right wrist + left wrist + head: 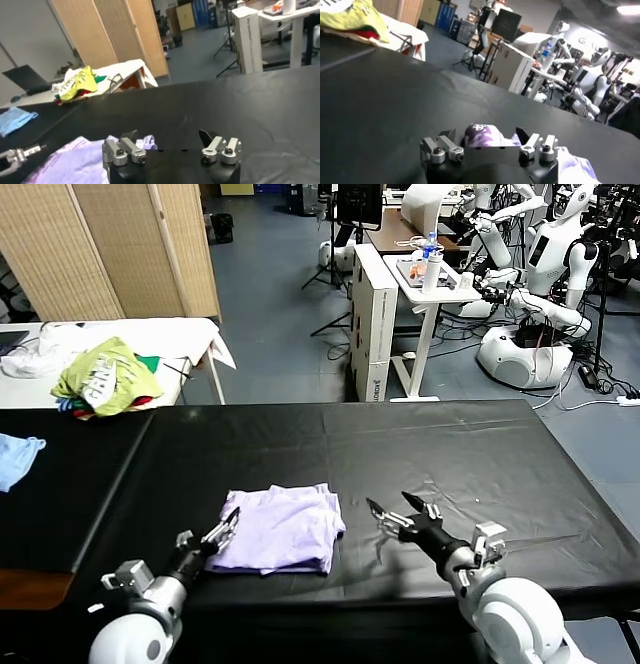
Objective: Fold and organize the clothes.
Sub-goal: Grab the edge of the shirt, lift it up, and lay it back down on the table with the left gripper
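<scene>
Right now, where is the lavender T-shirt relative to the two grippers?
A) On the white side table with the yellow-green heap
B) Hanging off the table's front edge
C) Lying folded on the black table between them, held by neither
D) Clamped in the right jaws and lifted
C: the lavender T-shirt lies folded on the black table, between the left gripper and the right gripper, both with open jaws.

left hand (229,526) open, right hand (400,512) open

Bare black table (450,454) right of folded T-shirt (283,529).
</scene>
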Controlling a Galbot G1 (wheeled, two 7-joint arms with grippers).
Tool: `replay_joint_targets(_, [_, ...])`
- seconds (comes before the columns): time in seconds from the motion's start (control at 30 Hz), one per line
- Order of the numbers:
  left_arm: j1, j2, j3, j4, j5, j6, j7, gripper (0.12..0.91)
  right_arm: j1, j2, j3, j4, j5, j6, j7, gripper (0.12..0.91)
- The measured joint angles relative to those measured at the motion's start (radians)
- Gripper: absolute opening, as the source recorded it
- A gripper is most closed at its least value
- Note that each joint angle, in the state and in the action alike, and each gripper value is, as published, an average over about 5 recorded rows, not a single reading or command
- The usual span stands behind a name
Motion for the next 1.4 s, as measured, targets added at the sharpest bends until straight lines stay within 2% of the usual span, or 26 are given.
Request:
replay_joint_targets(1.0, [0.002,-0.036,-0.005,0.024,-0.033,-0.015,0.016,0.907,-0.049,-0.001,0.034,0.044,0.000,-0.002,0.000,0.907])
replay_joint_targets(1.1, [0.002,-0.040,-0.005,0.027,-0.032,-0.016,0.021,0.882,-0.051,-0.002,0.037,0.048,0.001,-0.002,0.000,0.907])
replay_joint_targets(1.2, [0.001,-0.045,-0.005,0.034,-0.035,-0.016,0.024,0.752,-0.053,-0.002,0.038,0.050,0.000,-0.002,0.000,0.907])
replay_joint_targets(1.4, [0.001,-0.052,-0.006,0.050,-0.051,-0.017,0.031,0.372,-0.060,-0.002,0.044,0.053,0.000,-0.002,-0.001,0.907])
